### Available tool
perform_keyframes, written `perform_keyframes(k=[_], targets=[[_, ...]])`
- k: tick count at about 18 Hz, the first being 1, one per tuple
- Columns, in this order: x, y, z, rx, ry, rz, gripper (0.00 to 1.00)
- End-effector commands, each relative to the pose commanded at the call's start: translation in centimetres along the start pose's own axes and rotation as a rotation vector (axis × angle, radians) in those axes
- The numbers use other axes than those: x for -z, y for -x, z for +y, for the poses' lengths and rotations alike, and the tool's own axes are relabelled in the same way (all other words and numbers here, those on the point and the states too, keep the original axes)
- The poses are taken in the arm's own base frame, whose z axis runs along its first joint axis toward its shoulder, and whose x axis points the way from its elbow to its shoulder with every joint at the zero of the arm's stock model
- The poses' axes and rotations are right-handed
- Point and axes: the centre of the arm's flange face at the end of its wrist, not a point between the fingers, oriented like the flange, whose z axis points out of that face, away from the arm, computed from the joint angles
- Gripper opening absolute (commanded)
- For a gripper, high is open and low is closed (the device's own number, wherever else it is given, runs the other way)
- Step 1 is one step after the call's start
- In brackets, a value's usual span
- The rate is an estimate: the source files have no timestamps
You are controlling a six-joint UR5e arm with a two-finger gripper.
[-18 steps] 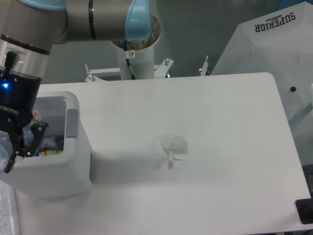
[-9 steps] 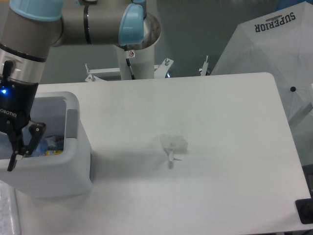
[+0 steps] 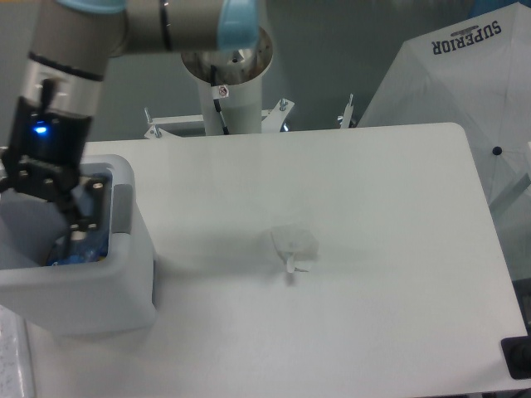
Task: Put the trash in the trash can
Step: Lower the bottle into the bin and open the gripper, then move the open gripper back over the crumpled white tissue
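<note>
The gripper (image 3: 50, 211) hung over the trash can (image 3: 124, 286) at the left edge of the white table (image 3: 373, 207), its dark body lit by a small blue light and its fingers (image 3: 83, 217) reaching down past the thick rounded rim into the bin's mouth. The fingers stood apart with nothing between them, so the pincer was spread and empty. Inside the bin, low against the right wall, a patch of blue with a little yellow showed beneath the fingers (too little of it was visible to say for certain what it was, and the bottle could not be made out clearly). The pale grey-white bin sat with its near wall towards the camera and cast a soft shadow to its right across the tabletop. The tissue wad (image 3: 294, 243) lay out on the table near its middle, well apart from the bin and from the gripper, a small wrinkly white lump with a thin strip trailing from its lower edge. Behind the table rose the arm's pale cylindrical base (image 3: 228, 91), and at the upper right stood a white umbrella (image 3: 456, 99) printed with the word SUPERIOR. A small black object (image 3: 518, 358) sat at the table's lower right corner.
</note>
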Motion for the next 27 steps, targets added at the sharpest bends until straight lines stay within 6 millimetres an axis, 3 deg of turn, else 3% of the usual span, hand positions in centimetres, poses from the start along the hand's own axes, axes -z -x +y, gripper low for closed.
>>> perform_keyframes(k=[7, 11, 15, 19, 22, 25, 27], targets=[[4.1, 10.1, 0.5, 0.088, -0.032, -0.153, 1.0], [3.0, 13.6, 2.3, -0.105, 0.048, -0.176, 1.0], [1.3, 17.7, 6.6, -0.274, 0.201, -0.166, 1.0], [0.7, 21.2, 9.7, -0.285, 0.296, -0.166, 1.0], [0.4, 22.7, 10.4, -0.27, 0.332, -0.207, 1.0], [-2.7, 24.9, 12.1, -0.25, 0.403, -0.203, 1.0], [-3.6, 25.5, 13.2, -0.315, 0.443, -0.184, 1.0]])
